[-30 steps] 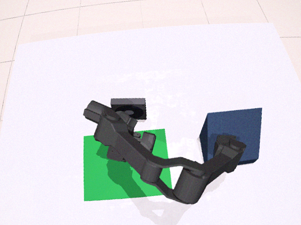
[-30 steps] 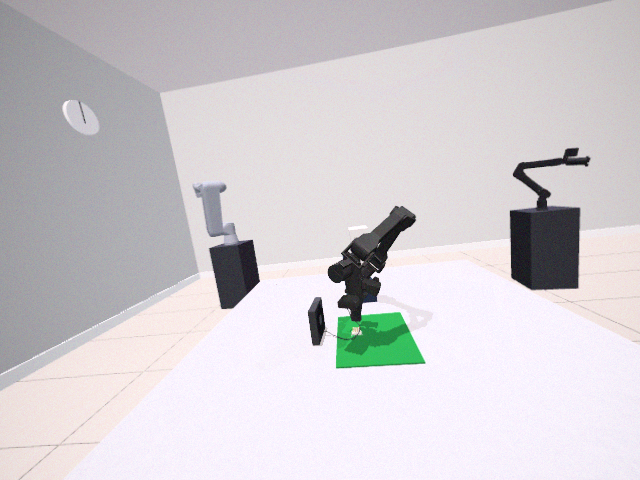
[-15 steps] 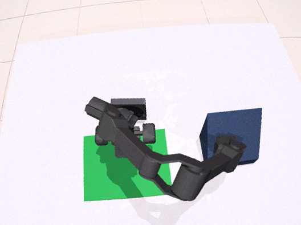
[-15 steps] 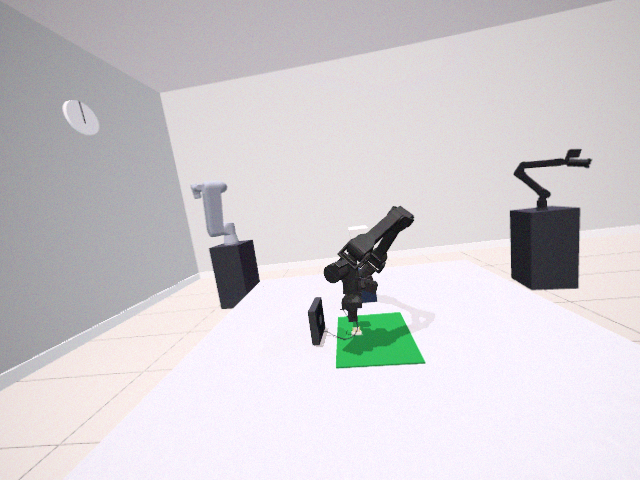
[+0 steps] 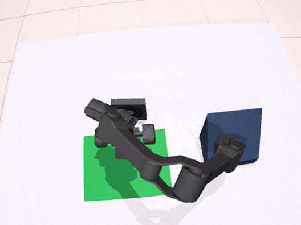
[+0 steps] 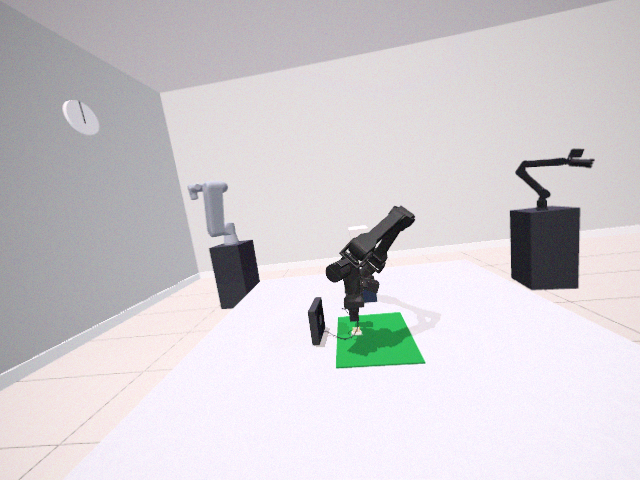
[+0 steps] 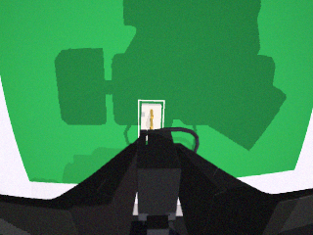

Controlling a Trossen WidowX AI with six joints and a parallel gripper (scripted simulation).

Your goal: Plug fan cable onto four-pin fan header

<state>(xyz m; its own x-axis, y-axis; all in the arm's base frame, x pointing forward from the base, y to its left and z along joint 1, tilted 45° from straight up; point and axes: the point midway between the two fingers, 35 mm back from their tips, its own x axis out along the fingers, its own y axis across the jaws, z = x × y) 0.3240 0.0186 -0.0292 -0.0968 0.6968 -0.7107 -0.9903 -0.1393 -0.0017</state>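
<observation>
Board area: the green board lay flat on the white table top. In the exterior view the black fan stood upright just left of it, its thin dark cable running right toward the header and looping beside the fingers. Gripper pointed down over the board's far left part, closed on the cable's plug; plug mostly hidden by the dark fingers. White header sat below, gold pins partly in sight from the wrist; seating depth could not be told. Main obstruction: the black arm, which from the top covered the gripper and part of the fan, casting a broad shadow over the board. Navy block under the arm's foot, right of the board from the top. Far left in the exterior view, a pale arm on a dark pedestal; far right, another black one.
</observation>
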